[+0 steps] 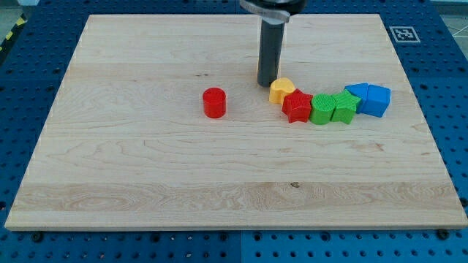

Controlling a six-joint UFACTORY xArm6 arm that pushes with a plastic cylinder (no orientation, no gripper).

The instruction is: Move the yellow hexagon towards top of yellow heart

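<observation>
My tip (265, 82), a plain dark rod w/ no fingers to open or close, sits just left of the small yellow block (281, 90), shape unclear, on the wooden tabletop (146, 175).

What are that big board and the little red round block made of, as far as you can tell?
The board looks like pale wood with a smooth finish: grain lines and plank seams run across it. The red cylinder looks like matt plastic, evenly coloured with no grain, though the picture cannot confirm it. My tip stands right beside a yellow block.
</observation>
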